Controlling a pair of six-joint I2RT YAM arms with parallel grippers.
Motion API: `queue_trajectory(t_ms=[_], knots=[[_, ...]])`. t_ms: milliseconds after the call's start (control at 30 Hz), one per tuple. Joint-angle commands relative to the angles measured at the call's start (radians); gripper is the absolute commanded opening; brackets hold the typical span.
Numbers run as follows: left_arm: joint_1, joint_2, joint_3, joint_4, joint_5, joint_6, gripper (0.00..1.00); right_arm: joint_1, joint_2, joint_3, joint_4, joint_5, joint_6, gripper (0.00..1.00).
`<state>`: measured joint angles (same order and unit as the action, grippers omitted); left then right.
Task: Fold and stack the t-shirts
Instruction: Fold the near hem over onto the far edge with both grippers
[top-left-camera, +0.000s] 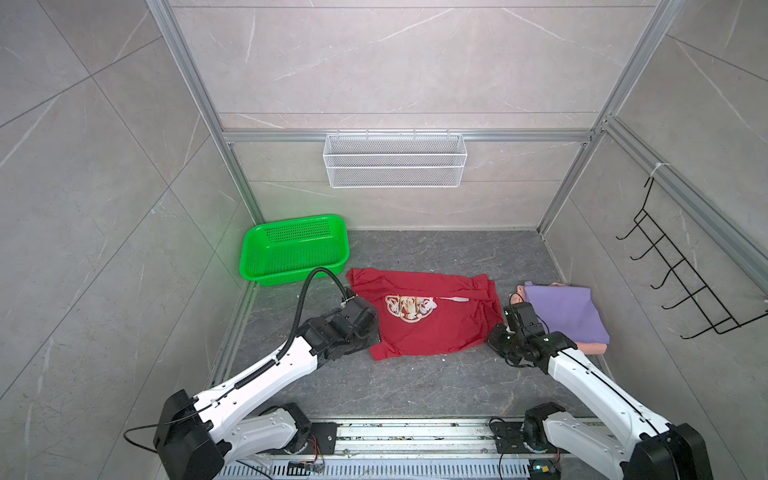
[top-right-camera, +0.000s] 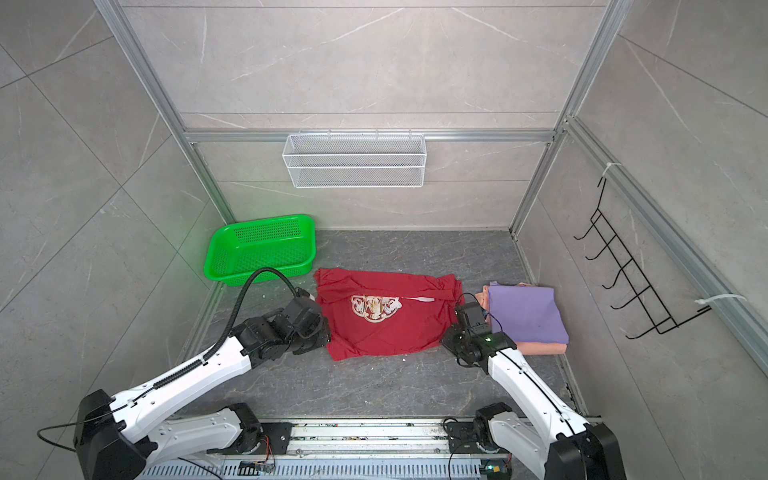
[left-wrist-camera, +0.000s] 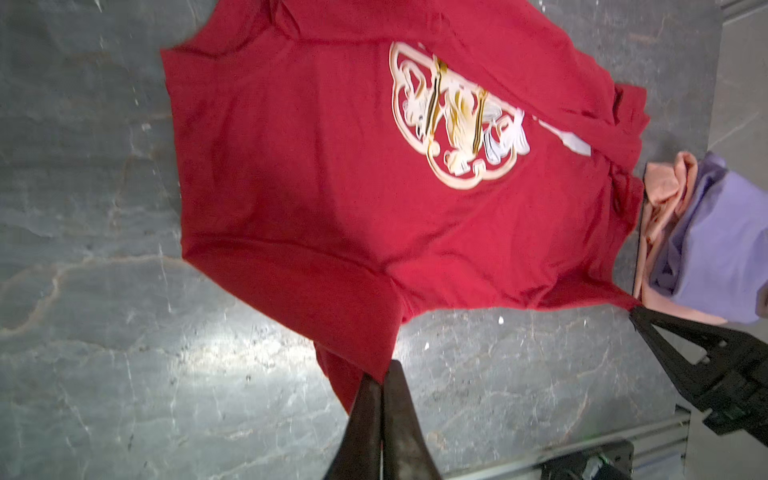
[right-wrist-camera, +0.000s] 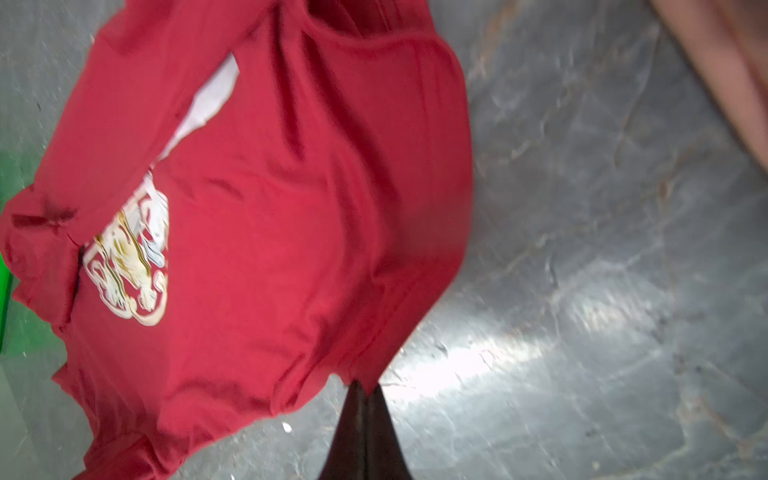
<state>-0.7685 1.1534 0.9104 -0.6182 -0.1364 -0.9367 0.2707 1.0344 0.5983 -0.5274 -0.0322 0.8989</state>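
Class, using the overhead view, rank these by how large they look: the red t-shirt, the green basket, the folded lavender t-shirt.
1. red t-shirt
2. green basket, though it sits farther back, so its true size is unsure
3. lavender t-shirt

Spread t-shirt mid desk. Basket behind it to the left, at far-left corner. At right edge, top t-shirt lies folded on bottom t-shirt. Mesh rack on back wall, hook rack on right wall.

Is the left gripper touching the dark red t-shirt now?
Touching. The left wrist view shows the left gripper shut on a corner of the dark red t-shirt.
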Motion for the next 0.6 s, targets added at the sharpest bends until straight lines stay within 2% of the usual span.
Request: queue_trajectory(t_ms=[0,267,567], knots=[[0.067,0.056,0.083,0.103,0.030,0.168,0.00,0.003,0.047,0.084,0.046,0.074,-0.032,0.00],[0.206,0.188,0.201,0.191,0.100,0.265,0.00,-0.038,0.145,0.138,0.072,0.110,-0.057,0.00],[0.305,0.385,0.295,0.269,0.184,0.309,0.00,-0.125,0.345,0.206,0.183,0.042,-0.112,0.00]])
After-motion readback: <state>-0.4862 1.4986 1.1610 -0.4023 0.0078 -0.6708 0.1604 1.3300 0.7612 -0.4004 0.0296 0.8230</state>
